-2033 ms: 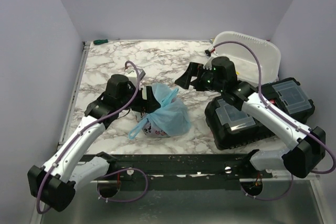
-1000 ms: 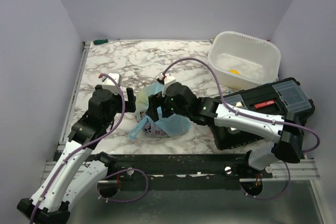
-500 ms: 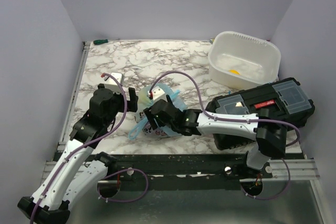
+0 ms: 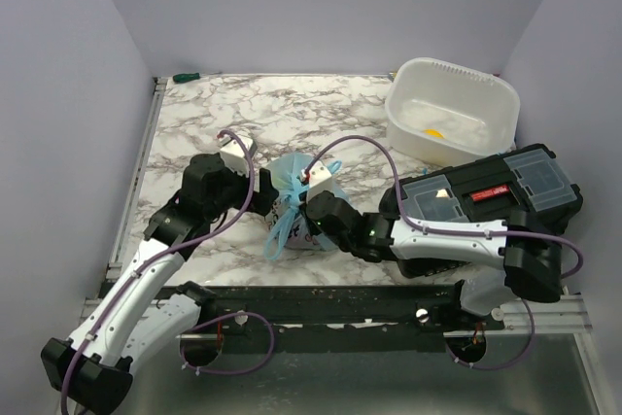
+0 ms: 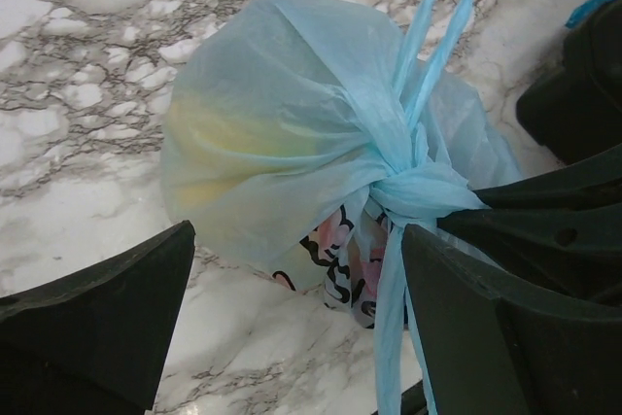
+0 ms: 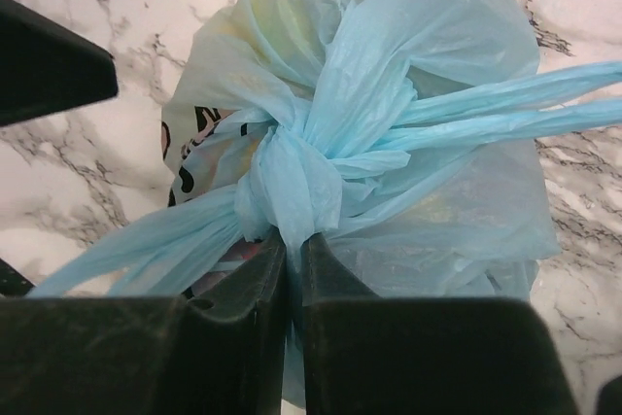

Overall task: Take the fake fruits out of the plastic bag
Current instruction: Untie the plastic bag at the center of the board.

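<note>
Top view: the plastic bag [image 4: 292, 203] sat on the marble desk [image 4: 204, 123], near the near edge, tied shut. The left claw [image 4: 259, 197] was on its left side and the right claw [image 4: 305, 213] on its right, both right at it. I couldn't read the jaws from up there. The white tub [image 4: 457, 80] stood at the far right with a small yellow thing [image 4: 434, 133] inside. The black case [image 4: 486, 203] was just near of the tub.

Left wrist: the left claw [image 5: 296, 238] was spread wide and gripping nothing, with the bag [image 5: 282, 123] lying between and just past the fingers [image 5: 92, 323]. The knot [image 5: 418, 191] was on the right and one handle loop [image 5: 432, 36] stood up above it. A yellowish patch of the fake fruits [image 5: 228, 138] showed through the film. I couldn't tell which one it was.

Right wrist: the right claw [image 6: 294, 252] was clamped on the bag [image 6: 418, 55] just under the knot [image 6: 292, 177], jaws nearly together with blue film pinched between them. Handle loops [image 6: 525, 109] trailed off right and lower left.
</note>
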Controlling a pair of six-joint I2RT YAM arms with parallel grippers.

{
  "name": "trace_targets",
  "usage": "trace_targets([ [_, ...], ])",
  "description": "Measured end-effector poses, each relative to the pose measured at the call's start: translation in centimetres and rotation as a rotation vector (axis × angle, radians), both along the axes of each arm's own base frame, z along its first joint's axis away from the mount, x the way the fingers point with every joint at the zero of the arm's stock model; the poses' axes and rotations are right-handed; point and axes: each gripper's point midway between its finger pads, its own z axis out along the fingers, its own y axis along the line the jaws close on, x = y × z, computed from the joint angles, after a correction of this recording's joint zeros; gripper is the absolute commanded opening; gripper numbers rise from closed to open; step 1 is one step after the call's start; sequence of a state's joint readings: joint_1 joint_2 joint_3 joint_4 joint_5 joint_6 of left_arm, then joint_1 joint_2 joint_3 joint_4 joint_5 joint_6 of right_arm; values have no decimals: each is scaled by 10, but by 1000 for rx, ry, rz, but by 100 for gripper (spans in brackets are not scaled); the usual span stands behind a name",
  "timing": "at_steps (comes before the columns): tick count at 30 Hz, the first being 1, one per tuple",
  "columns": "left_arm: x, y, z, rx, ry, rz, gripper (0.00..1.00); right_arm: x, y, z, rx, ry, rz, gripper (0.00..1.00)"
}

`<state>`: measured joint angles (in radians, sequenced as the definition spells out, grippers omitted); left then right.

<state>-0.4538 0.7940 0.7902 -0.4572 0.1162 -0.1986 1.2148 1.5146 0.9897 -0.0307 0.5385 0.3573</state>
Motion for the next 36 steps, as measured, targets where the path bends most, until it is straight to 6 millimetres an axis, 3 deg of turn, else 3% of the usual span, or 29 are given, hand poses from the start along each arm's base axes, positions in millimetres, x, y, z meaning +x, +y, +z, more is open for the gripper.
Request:
trace_targets([
  [2,-2,-6,-5,-2,23,-33,84,-1,-2,4,26,-9,4,1],
  [12,-12,-29,-23,-20,117,-175,81,-13,-1,6,104,-9,72,1],
  [16,-16,-37,-39,3,179,-218,74,-17,1,16,148,-17,102,1],
  [25,-17,-38,-48,36,234,-224,51,-22,3,18,172,-16,142,1],
  [28,-15,-39,-48,44,236,-222,50,-23,4,19,172,-18,156,1],
  [33,-14,-37,-51,54,243,-212,60,-26,7,19,179,-11,179,1],
  [35,-13,-38,-52,59,254,-211,56,-28,8,20,182,-12,192,1],
  [36,-12,-38,-54,61,260,-211,49,-28,9,20,184,-12,195,1],
])
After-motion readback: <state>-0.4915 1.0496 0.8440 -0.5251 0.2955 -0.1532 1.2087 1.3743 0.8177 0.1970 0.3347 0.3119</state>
